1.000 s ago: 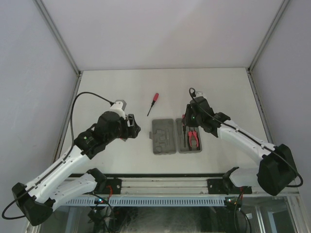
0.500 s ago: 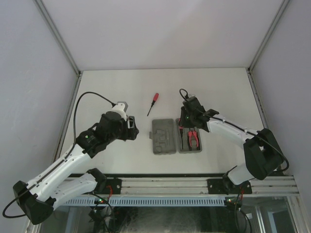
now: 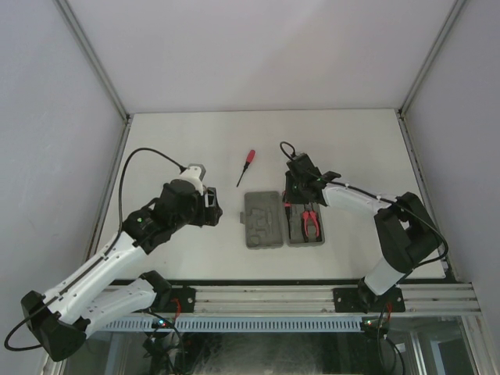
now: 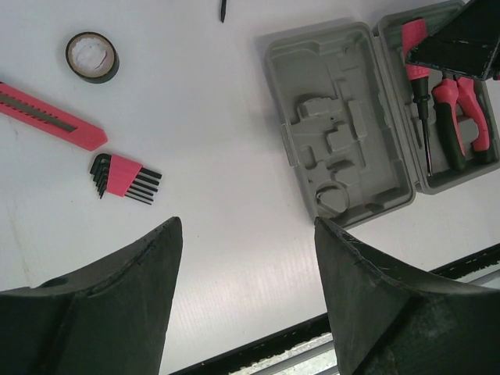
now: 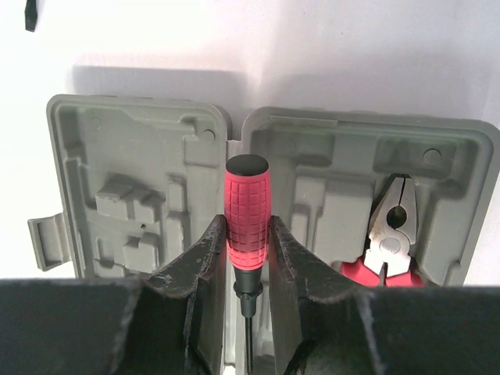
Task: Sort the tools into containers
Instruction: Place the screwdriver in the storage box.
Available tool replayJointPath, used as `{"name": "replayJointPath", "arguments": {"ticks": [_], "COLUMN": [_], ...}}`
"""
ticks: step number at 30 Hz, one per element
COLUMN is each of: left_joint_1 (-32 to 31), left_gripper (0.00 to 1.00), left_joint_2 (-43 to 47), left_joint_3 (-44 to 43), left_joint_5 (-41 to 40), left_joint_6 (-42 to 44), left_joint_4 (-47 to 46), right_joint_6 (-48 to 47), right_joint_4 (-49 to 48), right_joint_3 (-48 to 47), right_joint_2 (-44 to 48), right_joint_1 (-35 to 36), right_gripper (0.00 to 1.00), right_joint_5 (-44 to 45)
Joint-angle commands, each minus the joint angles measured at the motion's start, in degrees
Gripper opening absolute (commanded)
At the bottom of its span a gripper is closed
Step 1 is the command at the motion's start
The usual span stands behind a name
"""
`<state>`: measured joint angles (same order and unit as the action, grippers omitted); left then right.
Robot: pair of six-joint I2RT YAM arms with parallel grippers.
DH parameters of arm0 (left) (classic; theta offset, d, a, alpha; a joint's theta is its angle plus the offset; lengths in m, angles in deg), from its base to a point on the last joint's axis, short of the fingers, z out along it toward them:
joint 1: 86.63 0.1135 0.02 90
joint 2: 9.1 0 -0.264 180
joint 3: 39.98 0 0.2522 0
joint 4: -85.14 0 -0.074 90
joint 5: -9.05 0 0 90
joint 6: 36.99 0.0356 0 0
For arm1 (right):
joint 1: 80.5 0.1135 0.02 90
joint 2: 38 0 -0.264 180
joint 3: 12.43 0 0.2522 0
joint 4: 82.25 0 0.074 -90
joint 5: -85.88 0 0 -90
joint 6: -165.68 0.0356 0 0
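Two grey moulded trays lie side by side, the left tray (image 3: 262,220) and the right tray (image 3: 319,237). Red-handled pliers (image 3: 311,223) lie in the right tray. My right gripper (image 5: 247,234) is shut on a red-handled screwdriver (image 5: 247,211), held over the seam between the left tray (image 5: 133,187) and the right tray (image 5: 328,156). It also shows in the top view (image 3: 295,191). Another screwdriver (image 3: 246,166) lies on the table behind the trays. My left gripper (image 4: 246,273) is open and empty, above bare table left of the trays. A dark ring (image 4: 92,57) lies further left.
A red utility knife (image 4: 51,116) and a red hex key set (image 4: 121,176) lie on the table left of the trays, under my left arm (image 3: 148,226) in the top view. The table's front edge (image 4: 312,332) runs just below my left fingers.
My right gripper has moved down and slightly left with the screwdriver. My left gripper has shifted slightly and then stayed still.
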<state>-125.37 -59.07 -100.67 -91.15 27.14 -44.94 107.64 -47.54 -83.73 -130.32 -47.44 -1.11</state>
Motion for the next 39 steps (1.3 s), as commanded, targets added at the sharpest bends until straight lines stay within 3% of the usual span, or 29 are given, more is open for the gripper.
{"name": "replayJointPath", "arguments": {"ticks": [1,39], "left_joint_1": [0.4,0.6], "left_gripper": [0.73,0.72], "left_joint_2": [-0.2,-1.6], "left_joint_3": [-3.4,-3.1], "left_joint_5": [-0.2,1.2], "left_joint_6": [0.9,0.2], "left_joint_4": [-1.1,-1.7], "right_joint_6": [-0.1,0.8], "right_joint_4": [-1.4,-0.7], "right_joint_3": [-2.5,-5.2], "right_joint_2": [-0.9,-7.6], "right_joint_1": [-0.2,0.3], "right_gripper": [0.0,0.02], "right_joint_5": [1.5,5.4]}}
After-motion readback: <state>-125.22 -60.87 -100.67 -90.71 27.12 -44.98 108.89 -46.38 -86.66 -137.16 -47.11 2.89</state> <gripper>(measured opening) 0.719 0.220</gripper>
